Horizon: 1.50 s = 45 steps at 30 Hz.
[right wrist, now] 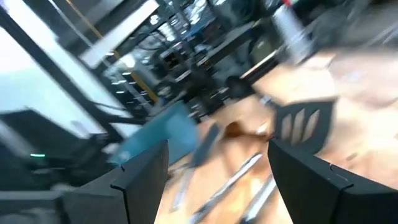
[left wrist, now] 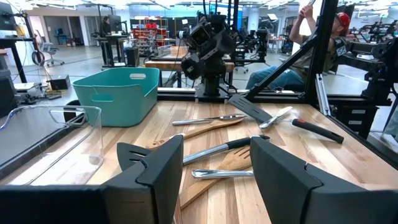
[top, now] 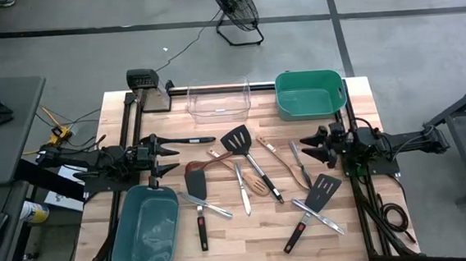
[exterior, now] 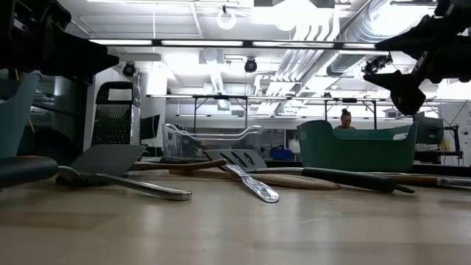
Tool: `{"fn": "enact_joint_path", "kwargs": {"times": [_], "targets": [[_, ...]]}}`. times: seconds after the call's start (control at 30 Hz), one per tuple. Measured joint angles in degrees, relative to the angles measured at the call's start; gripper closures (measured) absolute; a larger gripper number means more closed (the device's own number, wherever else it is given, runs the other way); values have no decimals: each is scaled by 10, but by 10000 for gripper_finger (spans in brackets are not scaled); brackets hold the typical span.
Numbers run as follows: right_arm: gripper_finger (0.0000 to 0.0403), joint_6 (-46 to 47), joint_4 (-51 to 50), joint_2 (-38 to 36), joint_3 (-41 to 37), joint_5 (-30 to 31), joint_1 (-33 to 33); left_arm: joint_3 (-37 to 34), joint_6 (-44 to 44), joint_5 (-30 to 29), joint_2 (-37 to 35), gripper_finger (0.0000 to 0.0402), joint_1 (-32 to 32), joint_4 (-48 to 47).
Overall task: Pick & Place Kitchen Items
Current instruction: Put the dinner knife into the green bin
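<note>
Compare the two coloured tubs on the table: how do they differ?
The green tub sits at the far right, beside the clear bin; the teal tub sits at the near left corner. The green one lies crosswise, the teal one lengthwise and slightly angled. Both are open-topped and look empty.

Both arms are dark, near-black, built of blocky jointed segments. The left gripper [top: 172,158] ends in two pointed black fingers [left wrist: 163,167], flat-faced and wedge-shaped. The right gripper [top: 307,147] carries matching matte fingers [right wrist: 140,174] (same angular profile). On the wooden table [top: 223,230], a black cable coils beneath the right arm.
</note>
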Motion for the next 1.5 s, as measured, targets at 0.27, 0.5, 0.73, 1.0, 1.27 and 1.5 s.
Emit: {"fn": "enact_joint_path", "kwargs": {"times": [0.27, 0.5, 0.73, 1.0, 1.27, 1.5], "targets": [[135, 52, -25, 4, 5, -43, 0, 0, 0, 0, 0, 218, 0, 0], [135, 80, -218, 55, 108, -42, 0, 0, 0, 0, 0, 218, 0, 0], [135, 124, -304, 156, 195, -93, 0, 0, 0, 0, 0, 218, 0, 0], [135, 133, -388, 283, 297, -85, 47, 0, 0, 0, 0, 218, 0, 0], [135, 211, -421, 369, 350, -10, 157, 0, 0, 0, 0, 218, 0, 0], [135, 256, -418, 451, 365, 16, 248, 0, 0, 0, 0, 218, 0, 0]]}}
